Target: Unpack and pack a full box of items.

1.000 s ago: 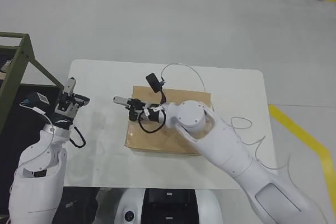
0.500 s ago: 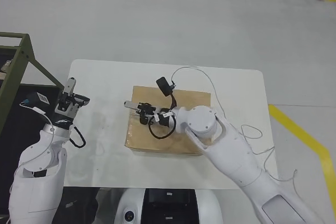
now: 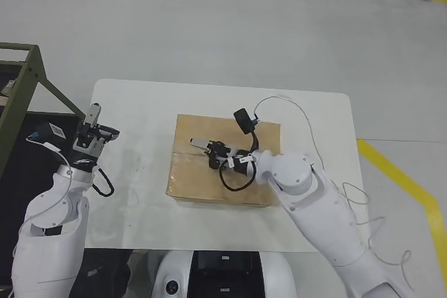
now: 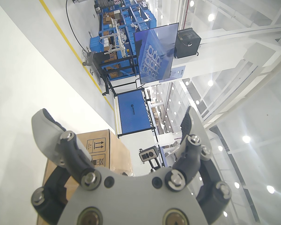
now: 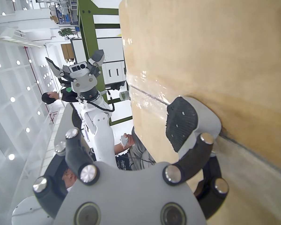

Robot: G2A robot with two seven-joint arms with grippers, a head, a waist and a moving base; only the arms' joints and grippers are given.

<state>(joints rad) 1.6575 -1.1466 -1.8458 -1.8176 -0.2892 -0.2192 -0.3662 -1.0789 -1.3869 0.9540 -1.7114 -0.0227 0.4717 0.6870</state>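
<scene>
A closed cardboard box [image 3: 208,182] sealed with clear tape along its seam [image 5: 149,97] stands in the middle of the white table [image 3: 134,208]. My right gripper [image 3: 197,140] lies sideways over the box's top, near its left part. It is open, and one black-padded finger [image 5: 181,124] rests against the taped seam. My left gripper [image 3: 94,119] is held at the table's left edge, away from the box, open with nothing between its fingers [image 4: 46,122]. It points upward, and the box [image 4: 107,151] shows behind it.
A green-framed rack [image 3: 26,78] over a dark surface stands beyond the table's left side. The right arm's thin cable [image 3: 298,112] loops over the table's far right part. Bare tabletop surrounds the box on all sides.
My right gripper has drawn back to the right, from beyond the box's left edge to over its top along the seam. The left arm has not moved.
</scene>
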